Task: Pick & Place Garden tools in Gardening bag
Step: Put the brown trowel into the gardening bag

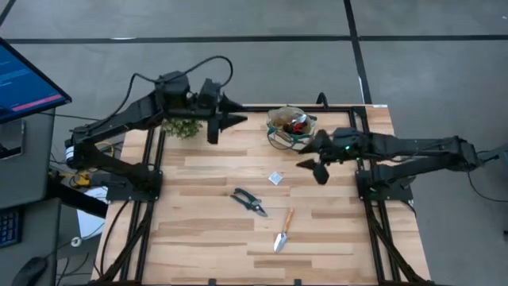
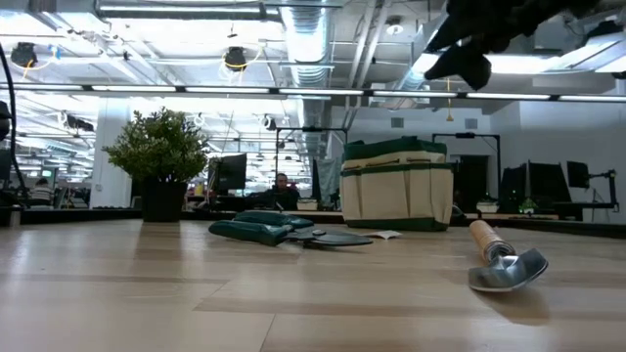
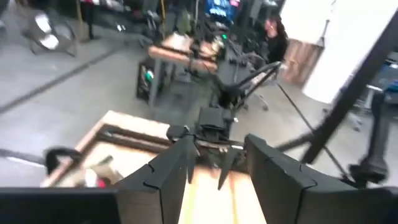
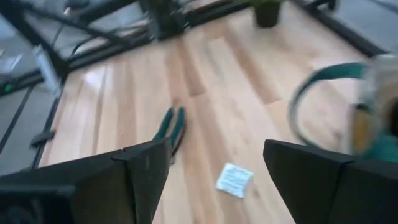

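Right pincer (image 1: 311, 169) spread, empty, above bench beside gardening bag (image 1: 287, 127). Pruning shears (image 1: 248, 201) likely stiff, light (slippery blades); best gripped across handles.

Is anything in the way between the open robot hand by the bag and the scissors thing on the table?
Nothing visible blocks it. The right gripper hangs open beside the gardening bag, and only bare table and a small white packet lie between it and the pruning shears.

Grey floor (image 1: 238, 20) surrounds the table; ceiling lights (image 2: 235, 59) hang overhead.
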Available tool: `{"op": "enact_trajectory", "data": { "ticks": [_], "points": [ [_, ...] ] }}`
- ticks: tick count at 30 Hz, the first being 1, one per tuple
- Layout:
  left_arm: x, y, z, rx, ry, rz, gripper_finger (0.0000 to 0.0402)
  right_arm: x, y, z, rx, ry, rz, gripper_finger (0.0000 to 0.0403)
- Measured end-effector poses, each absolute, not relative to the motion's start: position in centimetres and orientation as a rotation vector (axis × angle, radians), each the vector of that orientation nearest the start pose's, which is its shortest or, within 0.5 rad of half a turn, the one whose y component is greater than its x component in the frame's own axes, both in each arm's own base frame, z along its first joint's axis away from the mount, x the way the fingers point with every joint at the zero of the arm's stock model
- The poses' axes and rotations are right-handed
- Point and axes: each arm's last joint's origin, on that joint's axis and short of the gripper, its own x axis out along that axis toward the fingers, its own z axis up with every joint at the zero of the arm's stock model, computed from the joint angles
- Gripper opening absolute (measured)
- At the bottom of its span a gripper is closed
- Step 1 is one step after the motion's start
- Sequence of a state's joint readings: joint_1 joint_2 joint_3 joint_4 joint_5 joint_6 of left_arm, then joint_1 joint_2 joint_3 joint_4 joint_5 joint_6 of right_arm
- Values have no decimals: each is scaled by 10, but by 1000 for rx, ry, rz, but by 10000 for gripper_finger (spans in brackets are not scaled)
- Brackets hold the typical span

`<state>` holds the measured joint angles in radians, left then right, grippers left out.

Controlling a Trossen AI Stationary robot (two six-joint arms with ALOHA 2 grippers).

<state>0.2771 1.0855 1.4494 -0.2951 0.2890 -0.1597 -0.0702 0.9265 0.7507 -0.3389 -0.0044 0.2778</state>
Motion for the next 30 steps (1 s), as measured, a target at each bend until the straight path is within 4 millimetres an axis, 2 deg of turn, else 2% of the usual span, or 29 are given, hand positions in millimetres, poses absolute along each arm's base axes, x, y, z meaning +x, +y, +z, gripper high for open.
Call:
{"op": "enact_trajectory", "data": {
  "ticks": [6, 10, 16, 21, 24, 30],
  "points": [
    [191, 27, 476, -175, 62, -100, 149, 227, 7, 288, 239, 567, -38, 249],
    [178, 11, 474, -188, 124, -171, 127, 241, 19, 297, 205, 587, 12, 249],
    [153, -13, 474, -174, 129, -277, 72, 260, 42, 306, 120, 625, 104, 249],
    [138, -24, 462, -178, 141, -292, 24, 279, 59, 305, 100, 652, 150, 249],
    [129, -28, 453, -194, 149, -305, 5, 288, 70, 296, 59, 716, 178, 249],
    [118, -30, 436, -205, 171, -326, 5, 301, 91, 265, -68, 927, 307, 249]
  ]
}}
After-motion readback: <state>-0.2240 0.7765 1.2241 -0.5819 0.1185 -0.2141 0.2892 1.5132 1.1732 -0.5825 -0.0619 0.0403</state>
